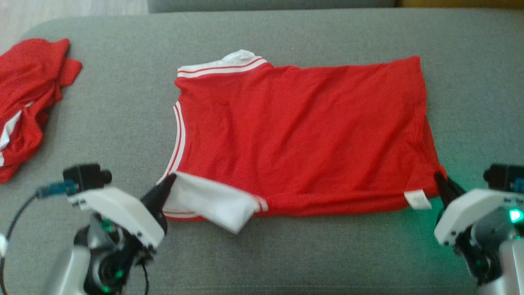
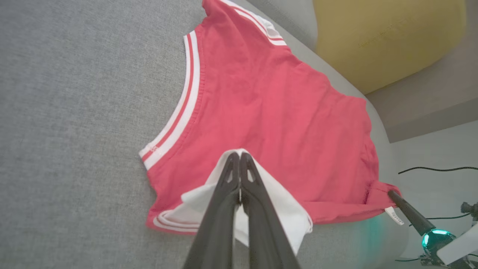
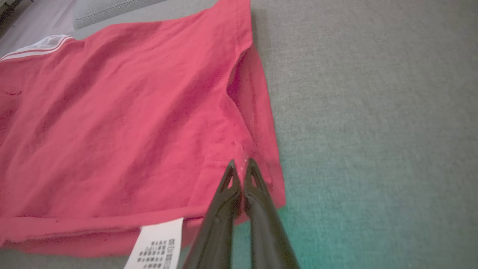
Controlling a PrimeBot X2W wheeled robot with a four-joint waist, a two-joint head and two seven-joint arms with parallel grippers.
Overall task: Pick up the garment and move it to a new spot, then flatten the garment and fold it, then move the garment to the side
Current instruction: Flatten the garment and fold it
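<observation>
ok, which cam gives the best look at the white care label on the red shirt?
Right wrist view: the care label is close and large, its print lines visible, sticking out under the garment beside the right hand. Head view shows a small white tab; left wrist view, a distant sliver.

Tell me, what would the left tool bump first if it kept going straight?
The left tool pinches the white short sleeve; straight on, it would probably push into the red fabric shirt right behind it.
</observation>
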